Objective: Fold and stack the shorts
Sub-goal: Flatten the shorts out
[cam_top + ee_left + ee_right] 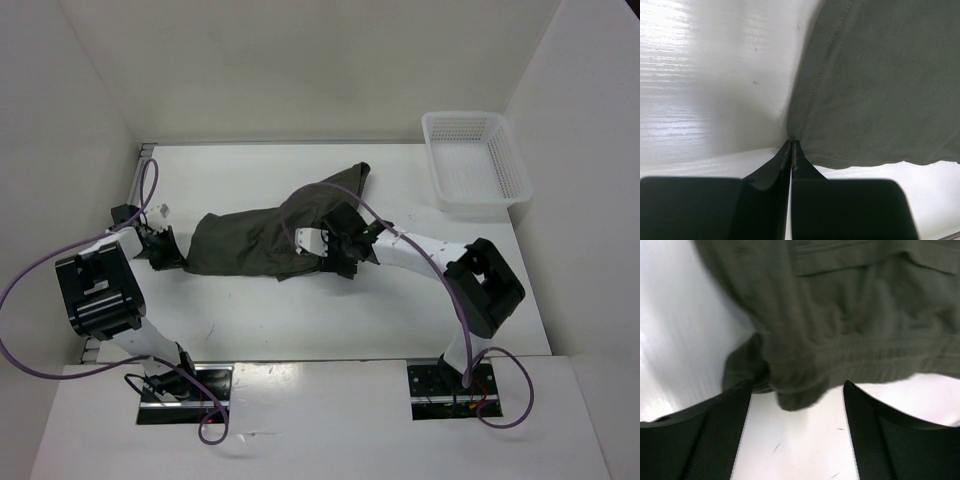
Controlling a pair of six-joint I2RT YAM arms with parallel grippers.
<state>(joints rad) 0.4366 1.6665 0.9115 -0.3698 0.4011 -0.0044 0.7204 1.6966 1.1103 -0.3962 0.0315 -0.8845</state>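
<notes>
Shorts (pixel 260 235) of dark olive cloth lie rumpled across the middle of the white table (pixel 330 320), stretched left to right, with one part running off toward the far side at their right end. My left gripper (pixel 791 145) is at their left end, fingers pressed fully together with the stitched hem edge pinched between the tips; the cloth rises away from that point. My right gripper (pixel 797 382) is at the near right part of the shorts with its jaws spread wide and clamping nothing. A bunched fold of the gathered band sits in the gap, close against one finger. Around the shorts the tabletop is glossy white, with faint scuffs and bright glare to their left. Beyond their right end, at the far right corner of the table, stands a white mesh basket (pixel 475 160), well apart from the cloth. Plain pale walls (pixel 300 60) close the table in behind the shorts and on both sides.
</notes>
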